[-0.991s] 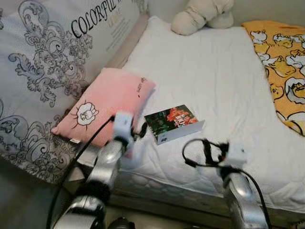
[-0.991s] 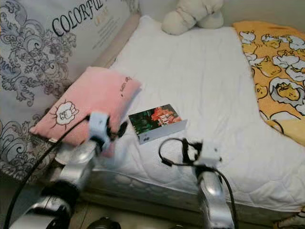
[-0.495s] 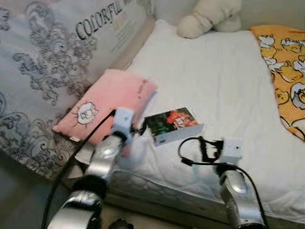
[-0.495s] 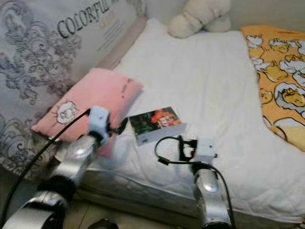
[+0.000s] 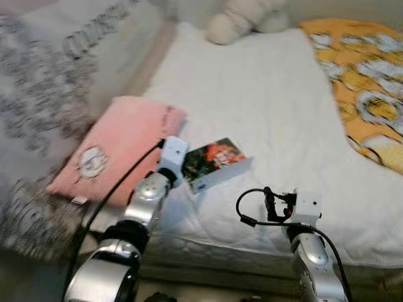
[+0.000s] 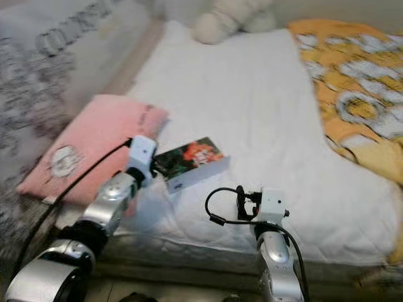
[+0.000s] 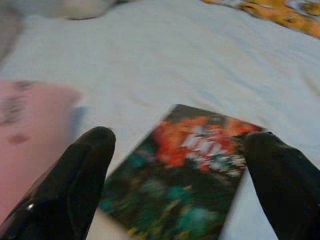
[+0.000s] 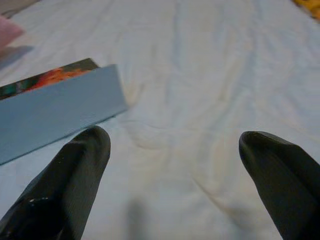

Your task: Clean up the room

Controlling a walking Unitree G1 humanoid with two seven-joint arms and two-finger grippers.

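While your left gripper [image 7: 180, 175] hovered spread over the book [image 5: 213, 163] on the white mattress [image 5: 277, 107], the right gripper [image 8: 175, 175] gaped beside it.
A pink pillow [image 5: 110, 148] lay just left; your camera had swung since earlier.

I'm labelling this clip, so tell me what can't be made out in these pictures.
- Box: cover lettering, blurred in the left wrist view and too small in the eye views.
- Plush toy: its upper part, cut off by the eye views' top edge.
- Grey printed bedding: its writing, smeared by motion blur.
- Left gripper: whether it touches the box.
- Yellow blanket: cut off at the right edge.
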